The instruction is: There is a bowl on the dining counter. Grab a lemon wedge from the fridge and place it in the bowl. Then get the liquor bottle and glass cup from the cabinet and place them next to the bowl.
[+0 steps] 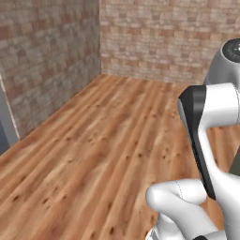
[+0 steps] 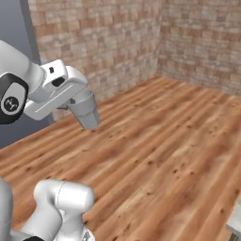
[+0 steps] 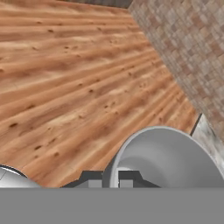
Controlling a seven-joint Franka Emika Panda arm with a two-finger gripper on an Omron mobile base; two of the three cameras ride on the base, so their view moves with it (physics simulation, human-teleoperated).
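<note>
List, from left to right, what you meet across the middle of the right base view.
Grey panel → robot arm → glass cup held in the claw → brick wall → wooden floor.

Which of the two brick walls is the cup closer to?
The left wall, beside the grey panel; the cup hangs near it, the back wall stands farther off.

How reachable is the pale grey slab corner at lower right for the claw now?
Probably not from here. The claw, shut on a translucent grey glass cup, hangs far across wooden plank floor from that pale grey slab corner.
</note>
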